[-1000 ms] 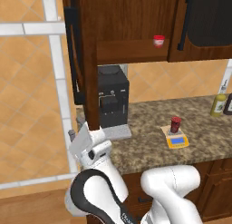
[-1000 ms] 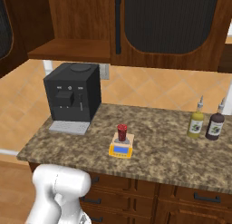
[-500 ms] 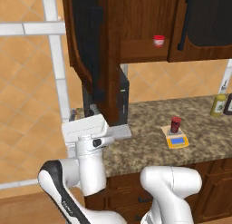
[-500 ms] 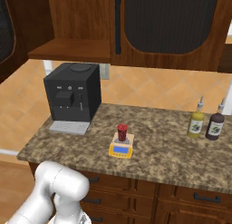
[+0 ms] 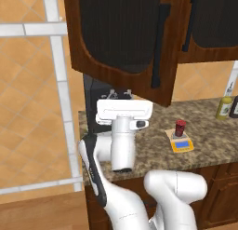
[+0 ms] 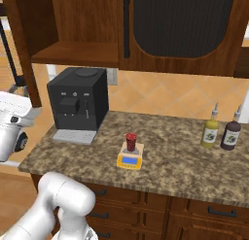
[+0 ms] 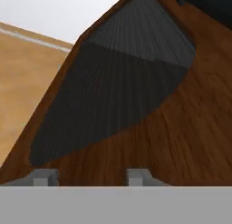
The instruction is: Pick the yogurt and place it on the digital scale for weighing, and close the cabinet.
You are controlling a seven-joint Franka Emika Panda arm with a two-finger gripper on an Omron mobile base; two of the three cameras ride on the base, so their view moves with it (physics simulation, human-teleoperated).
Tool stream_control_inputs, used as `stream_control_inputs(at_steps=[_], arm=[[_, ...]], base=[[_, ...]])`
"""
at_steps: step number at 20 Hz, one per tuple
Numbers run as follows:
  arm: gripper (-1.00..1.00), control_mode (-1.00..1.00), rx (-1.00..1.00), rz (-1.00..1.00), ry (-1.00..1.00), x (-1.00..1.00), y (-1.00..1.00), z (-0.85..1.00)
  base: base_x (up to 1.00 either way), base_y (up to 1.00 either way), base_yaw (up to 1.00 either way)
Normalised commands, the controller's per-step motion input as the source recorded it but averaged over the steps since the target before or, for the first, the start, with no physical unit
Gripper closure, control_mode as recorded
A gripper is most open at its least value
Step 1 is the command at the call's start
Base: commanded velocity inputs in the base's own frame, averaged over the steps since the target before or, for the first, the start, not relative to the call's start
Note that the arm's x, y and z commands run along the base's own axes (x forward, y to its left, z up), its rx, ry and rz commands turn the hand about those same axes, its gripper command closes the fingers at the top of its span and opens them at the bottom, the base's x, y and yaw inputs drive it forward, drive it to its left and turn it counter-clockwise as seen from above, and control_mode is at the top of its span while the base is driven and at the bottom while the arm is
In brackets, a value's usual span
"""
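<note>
The gripper (image 7: 92, 175) shows in the hand view as two small finger tips (image 7: 45, 175) standing apart with nothing between them, spread and holding nothing, right up against the face of a door of the cabinet (image 7: 136, 109); whether the tips actually touch the wood cannot be told. Before them lie the door's dark arched panel and the brown frame around it. In the left base view the hand (image 5: 123, 110) is raised below that door, which hangs partly open, swung out over the coffee machine (image 5: 95, 96) with its black bar handle (image 5: 159, 45) toward the right. Half a second ago the door stood much wider, nearly edge-on to that camera, and the hand was lower and further left; the door has swung a good way toward shut. The red-and-white cup seen on the shelf earlier is now hidden behind the door. On the granite counter (image 6: 175, 156), well apart from the arm, the yogurt (image 6: 131, 141) stands upright on the digital scale (image 6: 130, 158), as before, and two bottles (image 6: 220, 133) stand toward the right.
</note>
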Motion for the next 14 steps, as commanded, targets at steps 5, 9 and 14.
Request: stream_control_inputs(at_steps=[5, 9, 14], arm=[[-1.00, -1.00, 0.46, 0.00, 0.00, 0.00, -0.75, 0.97], [-1.00, -1.00, 0.45, 0.00, 0.00, 0.00, -0.59, 0.94], [-1.00, -1.00, 0.43, 0.00, 0.09, 0.29, -0.46, 0.42]], base=[[0.00, 0.00, 0.00], [0.00, 0.00, 0.00], [0.00, 0.00, 0.00]])
